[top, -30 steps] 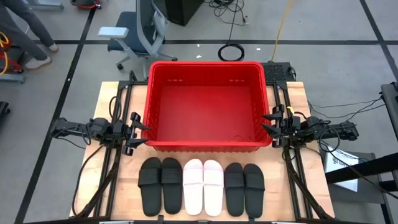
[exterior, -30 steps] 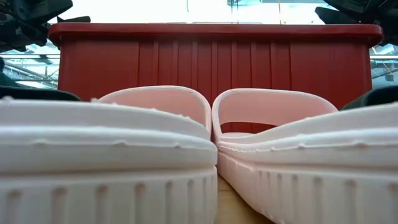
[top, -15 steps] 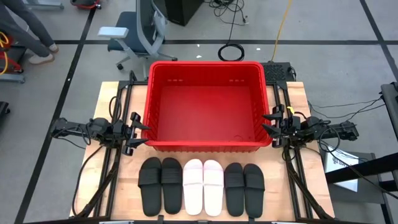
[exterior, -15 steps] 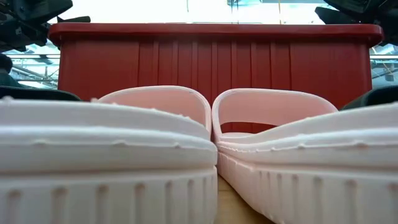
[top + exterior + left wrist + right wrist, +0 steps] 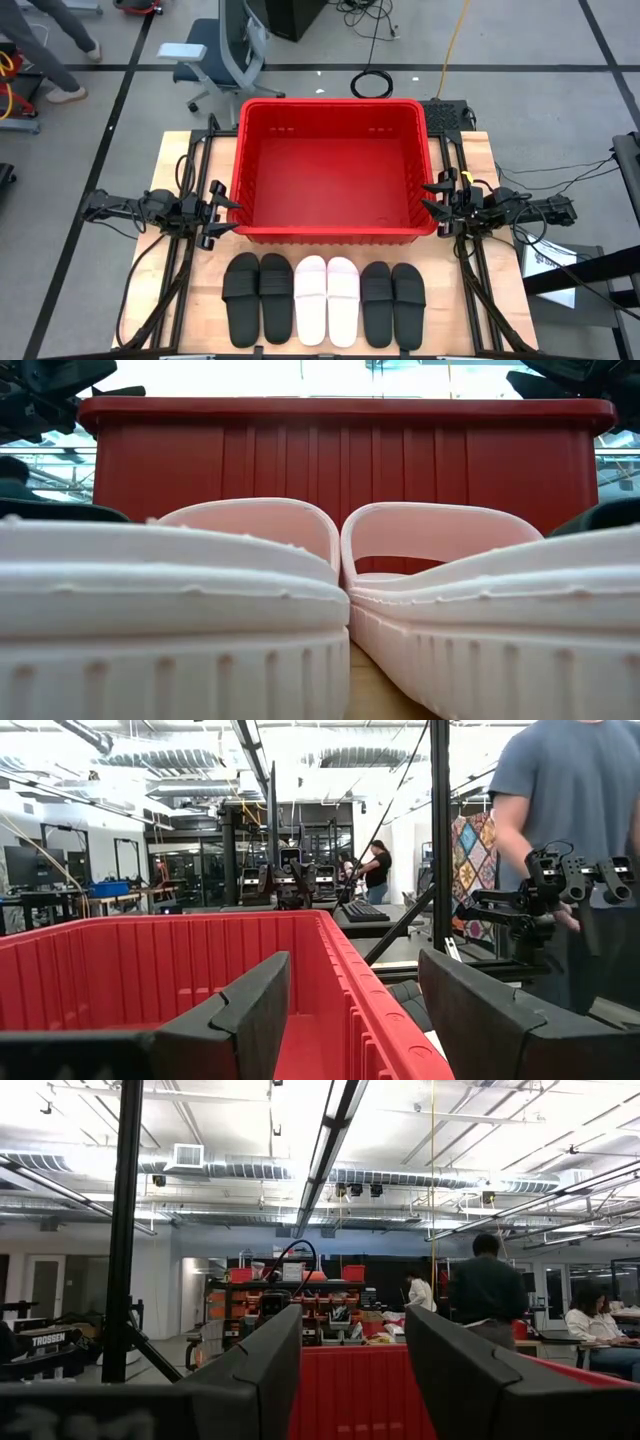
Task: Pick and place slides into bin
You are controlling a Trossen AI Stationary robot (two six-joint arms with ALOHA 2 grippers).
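We see all 6 slides [image 5: 325, 300] outside the empty bin [image 5: 333, 232], with both end effectors [image 5: 222, 215] [image 5: 437, 203] released.

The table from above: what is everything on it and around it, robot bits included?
black slides: four, matte black, two at each end of the front row
pale slides: two, pink-white, side by side mid-row
bin: one, bright red, nothing inside, behind the row
table: one, light wood
office chair: one, grey, on the floor beyond the table
left gripper: one, dark, fingers open, at the bin's left wall
right gripper: one, dark, fingers open, at the bin's right wall
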